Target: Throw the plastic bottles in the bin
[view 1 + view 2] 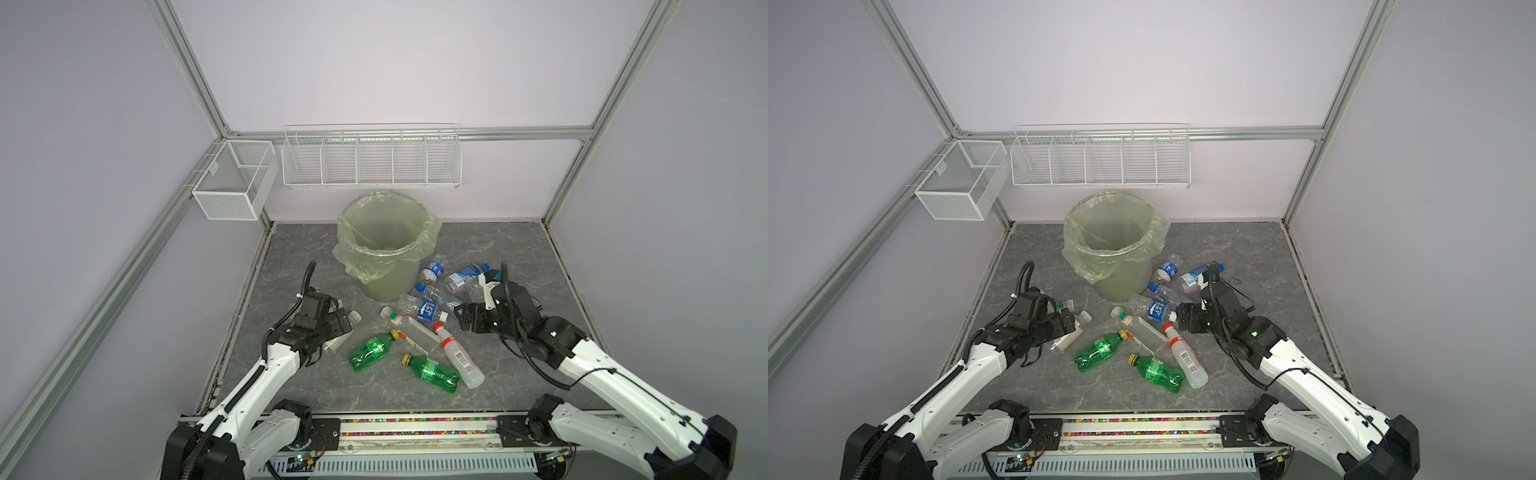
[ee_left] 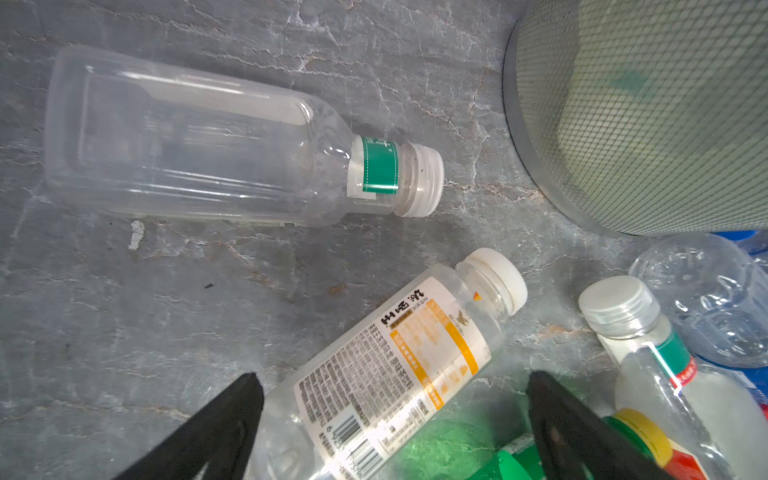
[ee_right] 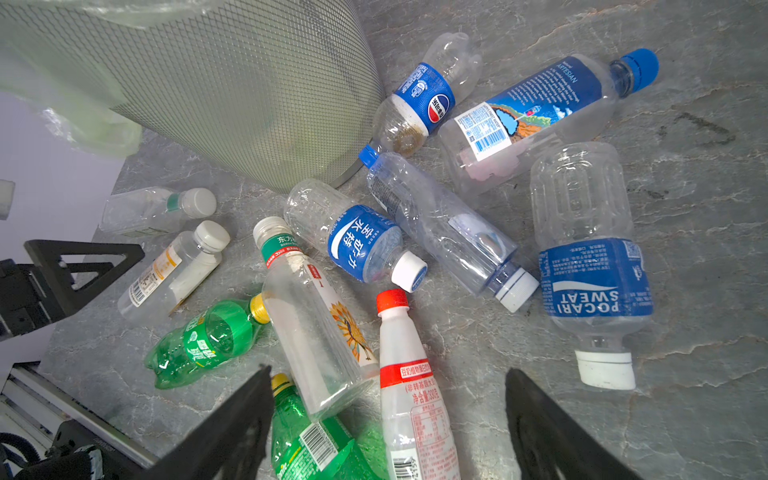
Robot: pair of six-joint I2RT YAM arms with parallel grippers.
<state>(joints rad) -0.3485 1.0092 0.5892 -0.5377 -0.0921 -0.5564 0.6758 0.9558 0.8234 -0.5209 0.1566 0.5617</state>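
In both top views we see the bin (image 1: 390, 286) standing upright at the upper centre of the grey desk (image 1: 536, 249). The plastic bottles (image 1: 428, 309) lie scattered on the desk below it and to its right in the frame, none of them gripped. Our left tool (image 2: 392, 376) stands apart, straddling an orange-labelled bottle (image 2: 399, 357) without closing on it. Our right tool (image 3: 388, 370) is apart too and empty, over a red-capped bottle (image 3: 409, 386).
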